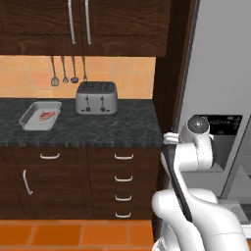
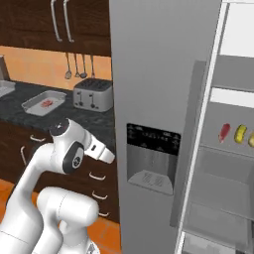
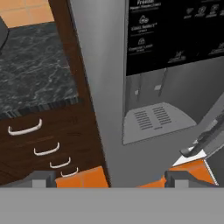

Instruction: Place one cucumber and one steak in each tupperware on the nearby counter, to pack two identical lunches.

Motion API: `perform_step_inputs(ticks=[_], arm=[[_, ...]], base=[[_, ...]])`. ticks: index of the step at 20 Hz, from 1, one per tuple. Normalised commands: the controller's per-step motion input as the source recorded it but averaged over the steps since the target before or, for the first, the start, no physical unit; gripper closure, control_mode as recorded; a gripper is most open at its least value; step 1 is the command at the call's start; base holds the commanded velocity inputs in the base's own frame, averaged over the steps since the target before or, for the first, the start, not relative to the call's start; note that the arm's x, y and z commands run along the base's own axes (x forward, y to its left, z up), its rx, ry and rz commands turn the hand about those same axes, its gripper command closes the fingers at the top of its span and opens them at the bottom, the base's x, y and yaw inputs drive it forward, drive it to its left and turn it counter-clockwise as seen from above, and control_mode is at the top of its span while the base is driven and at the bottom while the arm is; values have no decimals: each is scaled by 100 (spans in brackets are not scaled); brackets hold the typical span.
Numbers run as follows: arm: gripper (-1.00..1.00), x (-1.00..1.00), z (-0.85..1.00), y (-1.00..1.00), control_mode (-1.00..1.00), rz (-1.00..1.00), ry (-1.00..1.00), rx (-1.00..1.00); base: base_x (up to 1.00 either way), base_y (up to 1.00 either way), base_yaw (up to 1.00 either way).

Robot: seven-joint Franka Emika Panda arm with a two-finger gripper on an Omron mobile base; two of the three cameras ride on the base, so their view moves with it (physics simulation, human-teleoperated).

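Gripper (image 3: 105, 177) standing wide, holding nothing, facing the fridge dispenser (image 3: 155, 120). Steak (image 1: 47, 116) lying in tupperware (image 1: 28, 121) on counter (image 1: 108, 128), left of toaster (image 1: 96, 97). Another steak (image 2: 224, 132) and cucumber (image 2: 240, 133) sitting on fridge shelf, far right.

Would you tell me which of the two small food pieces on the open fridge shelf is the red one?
It is the steak, the left-hand piece on the fridge shelf in the right base view; the cucumber just to its right is yellow.

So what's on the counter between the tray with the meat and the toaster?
Nothing: in the left base view, bare counter separates the tupperware, holding a steak, from the toaster.
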Motion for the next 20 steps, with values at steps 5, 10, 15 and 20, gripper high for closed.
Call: perform_step_inputs(ticks=[5, 10, 15, 20], arm=[[-100, 0, 0, 0, 100, 0, 0, 0], [-100, 0, 0, 0, 100, 0, 0, 0], [-100, 0, 0, 0, 100, 0, 0, 0], [-100, 0, 0, 0, 100, 0, 0, 0]], base=[[-2, -100, -8], [-1, -100, -11], [42, -63, -6], [46, -29, -15]])
